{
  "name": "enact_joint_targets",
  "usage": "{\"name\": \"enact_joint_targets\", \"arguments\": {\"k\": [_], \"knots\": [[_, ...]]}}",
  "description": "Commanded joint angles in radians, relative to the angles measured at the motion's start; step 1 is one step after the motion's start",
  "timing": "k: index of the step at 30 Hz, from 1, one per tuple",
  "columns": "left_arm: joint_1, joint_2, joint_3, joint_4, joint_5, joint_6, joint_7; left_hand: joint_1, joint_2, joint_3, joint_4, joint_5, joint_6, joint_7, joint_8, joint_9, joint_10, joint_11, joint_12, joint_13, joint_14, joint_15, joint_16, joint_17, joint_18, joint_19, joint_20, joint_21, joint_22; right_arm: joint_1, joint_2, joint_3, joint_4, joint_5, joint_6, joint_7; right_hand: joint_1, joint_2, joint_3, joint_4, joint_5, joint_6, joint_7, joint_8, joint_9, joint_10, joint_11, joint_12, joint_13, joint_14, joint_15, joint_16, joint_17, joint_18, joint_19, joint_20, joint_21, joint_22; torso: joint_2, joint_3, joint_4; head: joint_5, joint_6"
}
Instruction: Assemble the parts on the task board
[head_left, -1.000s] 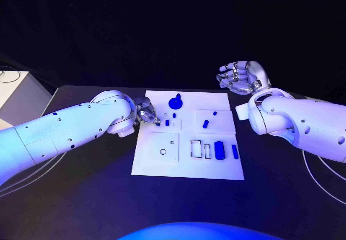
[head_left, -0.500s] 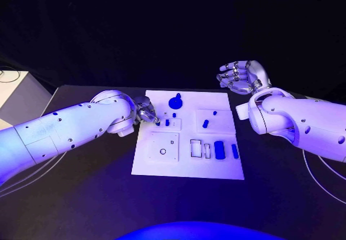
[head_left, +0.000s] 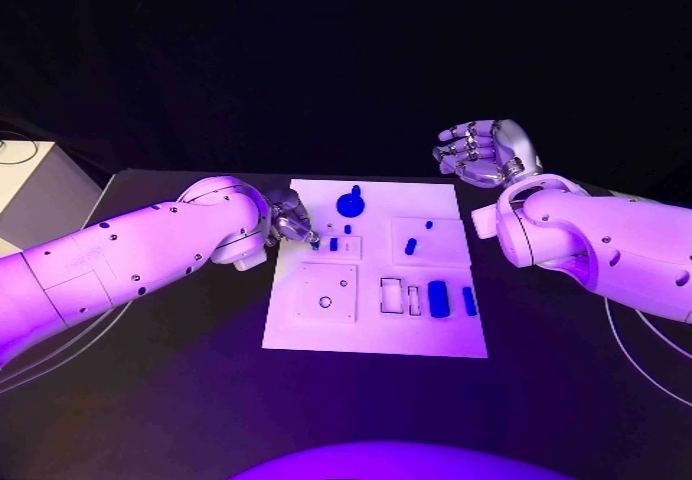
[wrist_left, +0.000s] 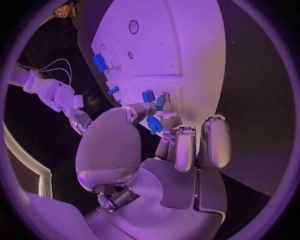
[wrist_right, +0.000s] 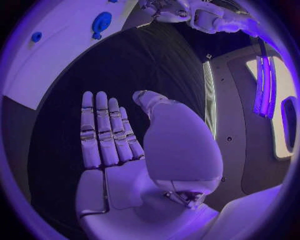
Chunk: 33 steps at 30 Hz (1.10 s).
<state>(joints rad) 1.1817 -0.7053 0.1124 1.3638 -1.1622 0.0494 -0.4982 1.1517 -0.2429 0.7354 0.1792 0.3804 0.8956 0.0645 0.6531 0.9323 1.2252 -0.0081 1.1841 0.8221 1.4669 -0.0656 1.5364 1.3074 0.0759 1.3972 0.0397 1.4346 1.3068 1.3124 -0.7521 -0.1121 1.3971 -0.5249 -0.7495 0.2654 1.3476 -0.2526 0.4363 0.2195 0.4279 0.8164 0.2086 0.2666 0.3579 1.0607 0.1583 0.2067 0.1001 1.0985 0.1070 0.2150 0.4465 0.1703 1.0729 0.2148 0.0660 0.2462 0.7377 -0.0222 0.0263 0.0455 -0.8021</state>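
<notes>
The white task board (head_left: 375, 330) lies mid-table. My left hand (head_left: 293, 222) hangs over its far-left part and pinches a small blue part (wrist_left: 154, 125) between thumb and a finger. Just beyond the fingertips (wrist_left: 167, 117) two small blue parts (head_left: 333, 244) (head_left: 348, 230) stand in the board. A round blue knob (head_left: 351, 205) sits near the far edge, and further blue parts (head_left: 411, 246) (head_left: 438, 299) lie to the right. My right hand (head_left: 483, 152) is raised past the board's far right corner; its palm (wrist_right: 119, 165) holds nothing, fingers straight, thumb apart.
A white box (head_left: 36, 190) stands off the table's left side, with cables near it. A square plate with a small hole (head_left: 327, 295) and slot outlines (head_left: 392, 297) mark the board's near half. Bare black table (head_left: 188, 400) lies in front of the board.
</notes>
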Motion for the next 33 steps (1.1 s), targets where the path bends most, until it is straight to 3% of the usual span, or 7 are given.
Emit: {"name": "enact_joint_targets", "arguments": {"k": [1, 33], "knots": [[0.0, 0.001, 0.002, 0.002, 0.013, 0.004, 0.005, 0.002, 0.011, 0.193, -0.192, 0.003, 0.01, 0.0, 0.005, 0.002, -0.001, -0.005, 0.0, 0.001, 0.085, -0.005, 0.005, 0.2, -0.013, 0.005, 0.001, 0.005, 0.0, 0.0, 0.001, 0.0, 0.001, -0.004, 0.005, 0.014, -0.011, 0.0, 0.005, -0.001, 0.005, 0.002, 0.018, 0.003, -0.001, 0.001, 0.0, 0.006, -0.001, 0.007, -0.003, -0.006, -0.001, 0.013, -0.003, -0.002, 0.002, -0.001, 0.0, 0.0, 0.0017, 0.001, -0.002], [0.0, 0.02, 0.003, -0.04, 0.016, 0.044, 0.004, 0.002, 0.011, 0.196, -0.192, 0.002, 0.011, -0.001, 0.004, 0.001, -0.002, -0.005, -0.003, -0.003, 0.085, -0.006, 0.006, 0.202, -0.013, 0.004, 0.001, 0.004, -0.002, -0.003, 0.004, 0.0, -0.002, -0.004, 0.01, 0.012, -0.011, 0.0, 0.005, -0.001, 0.005, 0.002, 0.018, 0.003, -0.001, 0.001, 0.0, 0.006, -0.001, 0.007, -0.003, -0.006, -0.001, 0.013, -0.003, -0.002, 0.002, -0.001, -0.001, 0.0, -0.0008, 0.006, -0.004]]}}
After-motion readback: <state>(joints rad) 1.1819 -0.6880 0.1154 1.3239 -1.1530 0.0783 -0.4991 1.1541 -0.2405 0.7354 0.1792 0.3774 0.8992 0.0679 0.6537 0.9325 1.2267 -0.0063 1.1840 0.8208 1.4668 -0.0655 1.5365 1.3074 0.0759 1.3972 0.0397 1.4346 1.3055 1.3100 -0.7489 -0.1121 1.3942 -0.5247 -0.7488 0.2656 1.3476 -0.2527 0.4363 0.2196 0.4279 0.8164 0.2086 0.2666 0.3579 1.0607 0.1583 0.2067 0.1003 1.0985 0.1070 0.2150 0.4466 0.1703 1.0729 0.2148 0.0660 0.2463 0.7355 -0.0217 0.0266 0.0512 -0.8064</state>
